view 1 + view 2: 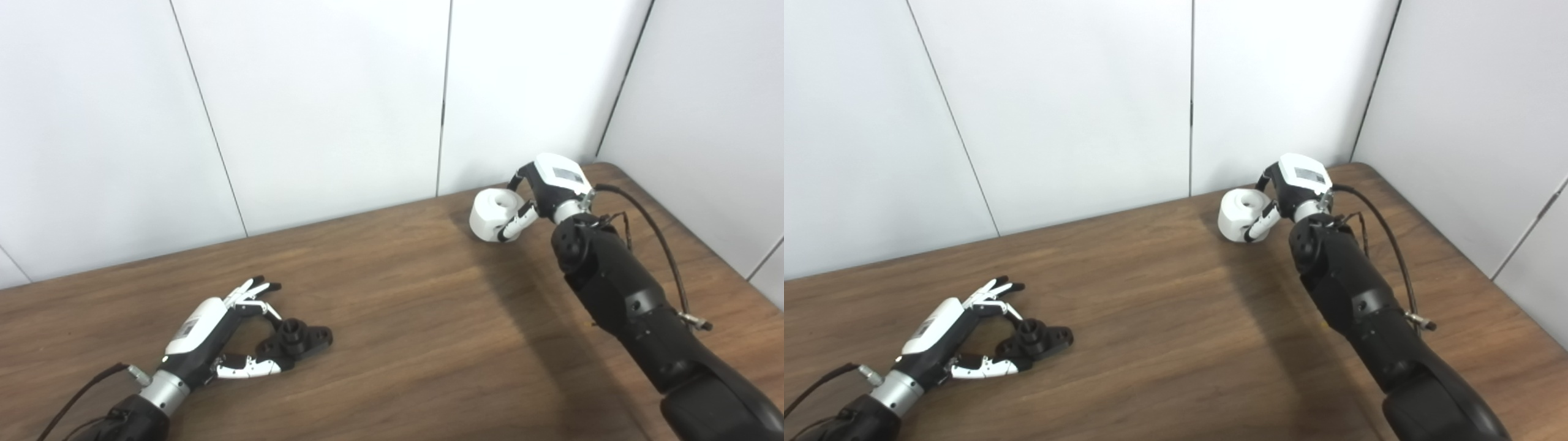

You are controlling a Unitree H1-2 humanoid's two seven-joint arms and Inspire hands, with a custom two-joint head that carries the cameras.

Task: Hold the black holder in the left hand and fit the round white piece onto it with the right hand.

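Left hand [211, 337]: fingers spread around black holder [297, 339], not yet lifted.
Right hand [545, 190]: closed on round white piece [493, 214].
Left: fitting.

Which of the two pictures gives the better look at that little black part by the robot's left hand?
The left eye view, marginally: the black holder sits nearer the picture's middle there, its round post and flat lobes clear beside the left hand. The right eye view shows the same holder from nearly the same angle, just closer to the left edge.
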